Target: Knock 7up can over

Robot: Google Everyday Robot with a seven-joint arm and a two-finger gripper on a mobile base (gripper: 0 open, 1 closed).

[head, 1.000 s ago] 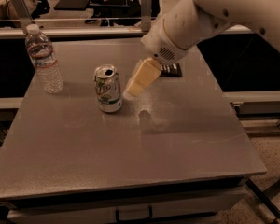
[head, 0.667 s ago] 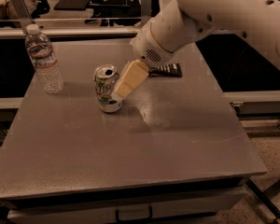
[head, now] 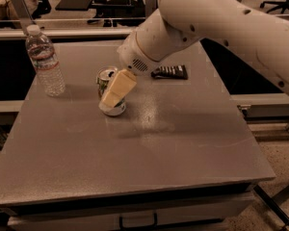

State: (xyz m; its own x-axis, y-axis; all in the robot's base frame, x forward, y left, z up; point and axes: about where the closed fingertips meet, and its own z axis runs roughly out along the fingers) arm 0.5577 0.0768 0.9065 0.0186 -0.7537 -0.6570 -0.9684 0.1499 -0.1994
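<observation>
Standing on the grey table (head: 183, 143), 7up can (head: 105, 79), lettering illegible, hand (head: 111, 98) overlapping its front, grip state unclear

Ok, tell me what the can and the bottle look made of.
Can: likely thin metal, shiny silver top, printed white-green side. Bottle: clear plastic, see-through ribbed wall, white cap. End effector, at the can's front: matte cream, probably plastic.
</observation>
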